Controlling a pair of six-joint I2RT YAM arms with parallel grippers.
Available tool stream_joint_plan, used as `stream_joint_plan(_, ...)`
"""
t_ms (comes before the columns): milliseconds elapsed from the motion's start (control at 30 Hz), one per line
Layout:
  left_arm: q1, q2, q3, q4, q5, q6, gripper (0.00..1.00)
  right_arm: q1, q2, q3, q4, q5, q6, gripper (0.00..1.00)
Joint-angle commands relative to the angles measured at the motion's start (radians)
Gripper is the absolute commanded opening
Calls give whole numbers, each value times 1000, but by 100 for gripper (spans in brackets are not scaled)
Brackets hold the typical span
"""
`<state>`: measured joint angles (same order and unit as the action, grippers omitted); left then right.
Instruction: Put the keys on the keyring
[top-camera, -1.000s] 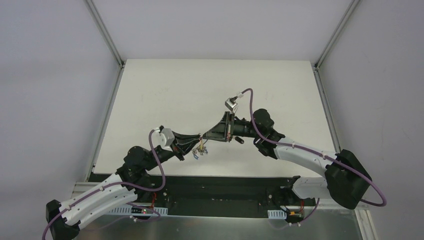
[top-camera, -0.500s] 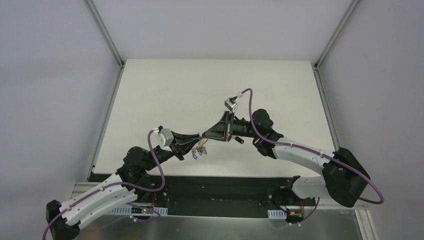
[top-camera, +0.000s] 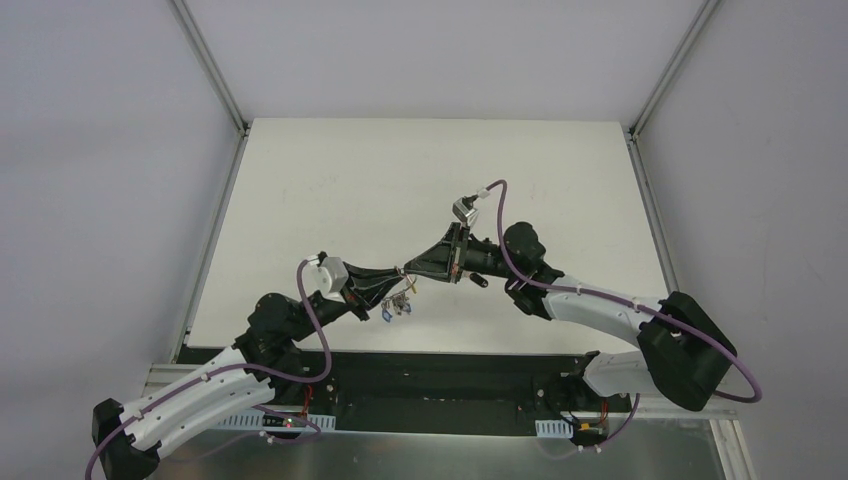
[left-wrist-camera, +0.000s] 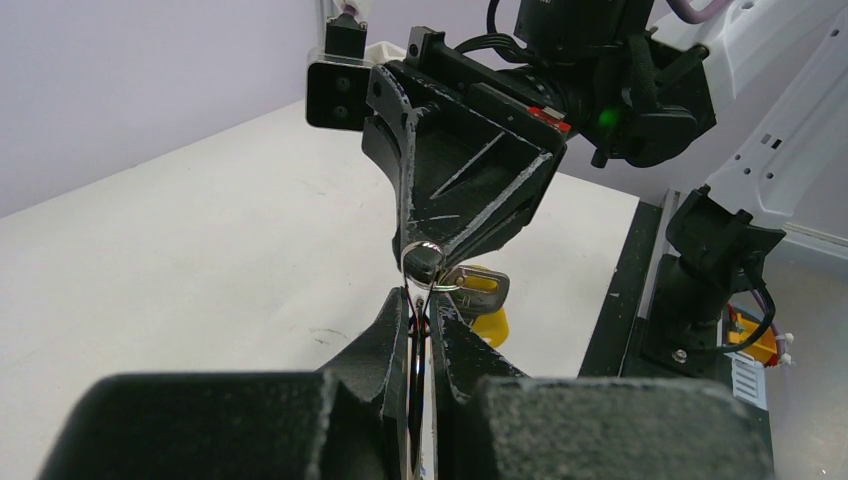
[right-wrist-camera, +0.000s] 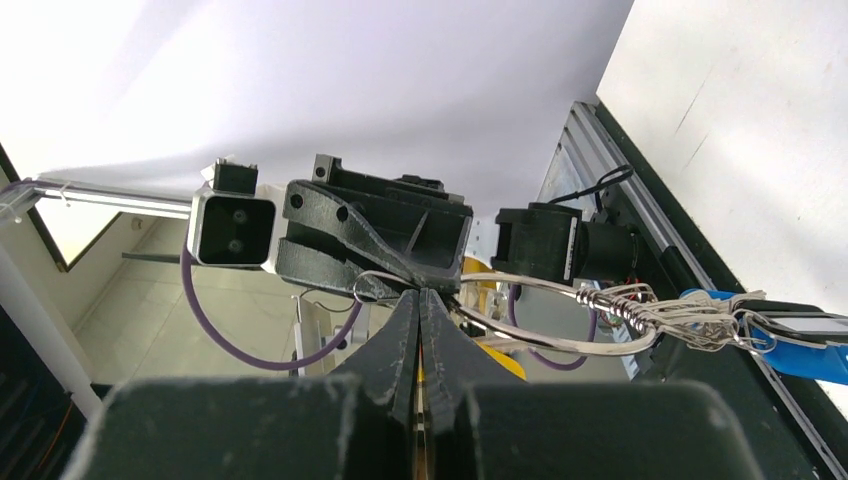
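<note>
**Top external:** left gripper (top-camera: 397, 276) and right gripper (top-camera: 408, 270) meet tip to tip. The yellow-headed key (top-camera: 411, 286) has swung out to 4 o'clock of them since a second ago. **Left wrist:** the left jaws pinch the keyring (left-wrist-camera: 428, 300), and the key sits at its 3 o'clock, apparently threaded. **Right wrist:** the right jaws are pressed together, their load hidden.

The white tabletop (top-camera: 330, 190) is matte, with a few faint scuffs. One small dark oblong thing (top-camera: 479, 281) lies on it, toward the black strip (top-camera: 440, 362) along its near edge. It is too small to identify.
</note>
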<state>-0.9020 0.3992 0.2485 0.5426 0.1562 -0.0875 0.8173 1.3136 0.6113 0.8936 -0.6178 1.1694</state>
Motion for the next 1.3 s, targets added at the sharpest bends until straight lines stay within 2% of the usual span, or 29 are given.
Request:
stream_joint_plan(0, 1, 4, 7, 86, 25, 6, 0, 8, -10, 0, 93, 61, 3, 0)
stream_joint_plan(333, 1, 6, 7, 74, -72, 2, 0, 17, -34, -6, 85, 80, -21, 0)
stream_joint_plan(667, 1, -47, -20, 75, -320, 26, 0, 17, -118, -12, -60, 136, -122, 0)
stream_joint_plan(1267, 0, -19, -22, 68, -415, 44, 0, 21, 73, 150, 18, 162, -40, 0)
